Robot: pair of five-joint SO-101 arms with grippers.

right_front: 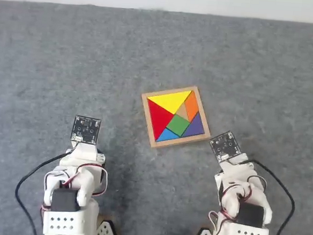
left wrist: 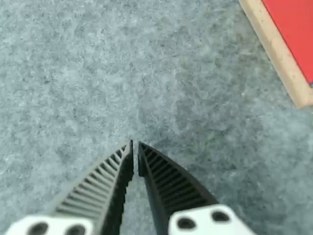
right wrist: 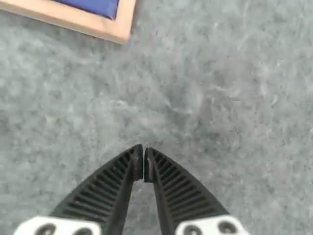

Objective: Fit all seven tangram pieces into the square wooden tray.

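We see a grey mat (right_front: 69, 52) with the wooden tray (right_front: 149, 125) near its middle, coloured pieces (right_front: 177, 123) lying flat inside it. Our left gripper (left wrist: 135, 145) and right gripper (right wrist: 144, 149) are clenched on nothing, each near a tray corner.

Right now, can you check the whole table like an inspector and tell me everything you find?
Surface: grey mat, fuzzy, covering the table.
Job's things: wooden tray lies tilted on the mat between the arms. Inside it are a yellow triangle, a red triangle, a green square, and orange, purple and blue pieces. A tan patch in the middle could be a piece or bare wood.
Clutter: nothing seen.
Grippers: left gripper and right gripper are both shut, holding nothing, over bare mat near the tray's corners.
Cables: black cables loop beside each arm.
Surroundings: pale wall beyond the mat.
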